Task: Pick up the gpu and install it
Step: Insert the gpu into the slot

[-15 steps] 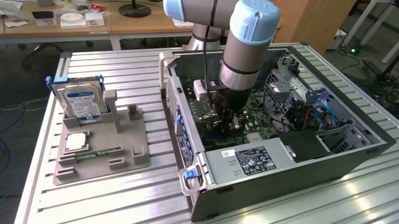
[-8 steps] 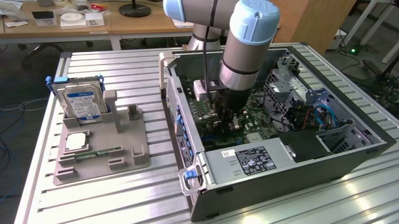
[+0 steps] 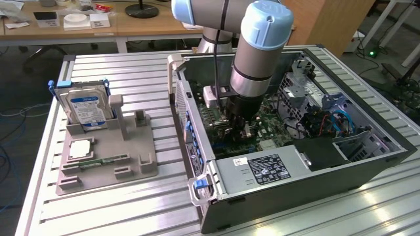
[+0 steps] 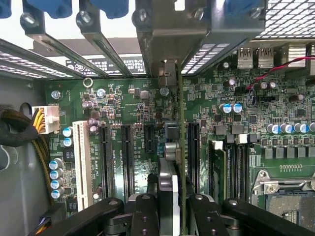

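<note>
The grey-and-blue robot arm reaches down into the open black metal computer case (image 3: 367,162), which lies on its side on a ribbed aluminium table (image 3: 125,206) at the centre-right of the exterior view. The black gripper (image 3: 237,129) sits low over the green motherboard (image 3: 276,132), a glossy board dense with small silver capacitors and long dark slots.

In the wrist view, the slim flat gpu (image 4: 173,162) stands on edge between the black fingers (image 4: 145,216) at the lower centre of the frame. It shows a thin dark board edge with a silver-grey cooler side, and its folded silver metal end bracket (image 4: 170,73) reaches the slotted rear wall of the case at the upper centre. The jaws are closed on the card, 1 finger on each face. The card's lower edge lines up with a long black expansion slot; whether it is seated cannot be told.

At the left of the exterior view, a grey plastic fixture tray (image 3: 105,169) holds a boxy silver hard drive (image 3: 86,109) upright and a narrow green memory stick (image 3: 105,161) lying flat.
</note>
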`<state>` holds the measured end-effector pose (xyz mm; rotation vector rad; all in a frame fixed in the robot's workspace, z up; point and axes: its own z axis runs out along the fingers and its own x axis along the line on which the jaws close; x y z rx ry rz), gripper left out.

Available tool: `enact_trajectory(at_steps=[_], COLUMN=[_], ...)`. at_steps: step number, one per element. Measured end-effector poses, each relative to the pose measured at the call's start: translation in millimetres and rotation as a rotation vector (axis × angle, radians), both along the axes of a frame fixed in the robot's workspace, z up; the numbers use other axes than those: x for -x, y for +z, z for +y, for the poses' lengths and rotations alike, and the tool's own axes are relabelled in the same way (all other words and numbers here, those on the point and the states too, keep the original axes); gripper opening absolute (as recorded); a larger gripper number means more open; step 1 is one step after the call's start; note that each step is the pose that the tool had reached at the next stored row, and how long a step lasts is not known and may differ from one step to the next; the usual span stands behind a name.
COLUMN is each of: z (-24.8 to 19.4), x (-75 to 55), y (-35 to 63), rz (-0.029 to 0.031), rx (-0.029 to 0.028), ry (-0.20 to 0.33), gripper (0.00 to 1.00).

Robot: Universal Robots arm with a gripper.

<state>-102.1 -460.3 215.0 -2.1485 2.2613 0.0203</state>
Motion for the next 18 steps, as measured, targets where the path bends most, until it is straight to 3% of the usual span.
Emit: enact_trajectory(at_steps=[3,4,8,18], z=[0.0,0.5,0.1,0.0], x=[0.0,0.1,0.0,0.1], y=[-0.1,-1.2,2.7,43.9], rz=[-0.0001,-0.0009,-0.0017,-0.01], rx=[-0.0002,-0.0038,-0.0004,-0.0002], ry=[0.0,0.0,0.0,0.0], gripper=[0.28,0.29,0.35,0.35])
